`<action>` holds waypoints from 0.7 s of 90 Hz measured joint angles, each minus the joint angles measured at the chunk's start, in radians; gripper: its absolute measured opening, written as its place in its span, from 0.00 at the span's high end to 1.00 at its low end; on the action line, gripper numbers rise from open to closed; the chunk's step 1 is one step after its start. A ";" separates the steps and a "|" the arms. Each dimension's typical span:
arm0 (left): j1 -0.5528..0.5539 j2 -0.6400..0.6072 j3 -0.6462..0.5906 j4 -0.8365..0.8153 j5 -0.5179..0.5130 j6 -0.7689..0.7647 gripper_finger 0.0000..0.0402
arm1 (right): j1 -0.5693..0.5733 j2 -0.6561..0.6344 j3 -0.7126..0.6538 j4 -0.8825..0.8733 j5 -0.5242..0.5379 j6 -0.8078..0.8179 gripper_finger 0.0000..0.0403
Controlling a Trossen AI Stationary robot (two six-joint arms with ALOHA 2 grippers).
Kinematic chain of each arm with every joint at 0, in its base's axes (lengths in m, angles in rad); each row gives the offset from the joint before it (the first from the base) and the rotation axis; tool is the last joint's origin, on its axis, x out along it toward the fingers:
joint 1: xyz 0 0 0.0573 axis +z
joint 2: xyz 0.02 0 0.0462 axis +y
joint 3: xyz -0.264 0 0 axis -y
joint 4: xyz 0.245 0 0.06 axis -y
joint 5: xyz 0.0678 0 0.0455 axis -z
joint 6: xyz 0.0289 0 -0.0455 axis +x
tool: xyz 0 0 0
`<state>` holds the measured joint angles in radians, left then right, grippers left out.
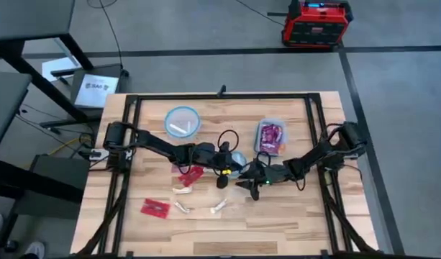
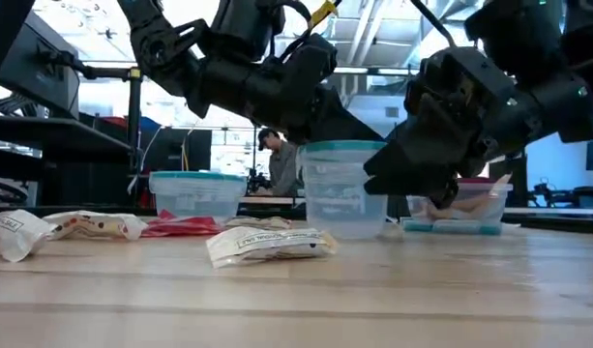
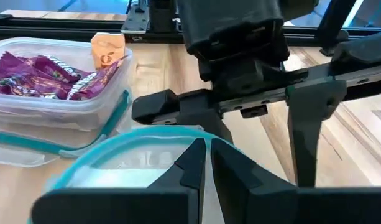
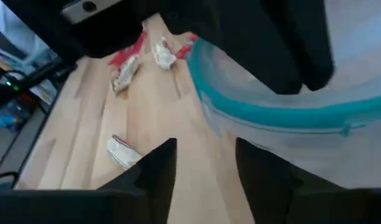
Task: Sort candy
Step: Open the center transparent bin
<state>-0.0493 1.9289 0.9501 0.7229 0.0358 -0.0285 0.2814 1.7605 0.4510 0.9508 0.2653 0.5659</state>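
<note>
My left pincer [image 1: 221, 175], fingers pressed together, and my right pincer [image 1: 243, 175], fingers spread, meet over the small round clear blue-rimmed tub [image 1: 238, 160] mid-counter [image 1: 292, 216]. Crinkly wrapped candy [image 1: 183, 191] lies toward the front-left; purple packets fill the rectangular clear tub [image 1: 270, 136].

— How many containers?
— Three, all clear, the round ones with blue rims: a large round container [image 1: 182, 121], a small round container [image 1: 238, 160] and one rectangular container [image 1: 270, 137].
— And loose candy on the table?
— Six pieces: two red packets [image 1: 155, 208] and four white sticks [image 1: 218, 207].
— Inside the rectangular one?
— One orange packet [image 3: 107, 50], plus a heap of purple packets [image 3: 35, 74], too tangled to count.
— Arms?
— Two.
— Anyone in the room?
— At least two people.
</note>
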 joint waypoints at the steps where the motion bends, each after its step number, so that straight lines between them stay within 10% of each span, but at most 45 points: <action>1: -0.001 0.000 0.000 -0.002 -0.002 0.001 0.97 | 0.000 0.001 0.001 0.000 0.000 -0.005 0.59; 63: 0.000 0.018 0.037 -0.105 -0.084 -0.017 0.97 | 0.020 0.016 0.052 0.055 0.074 -0.202 0.61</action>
<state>-0.0489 1.9470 0.9868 0.6178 -0.0482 -0.0451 0.3011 1.7763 0.5032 1.0058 0.3397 0.3635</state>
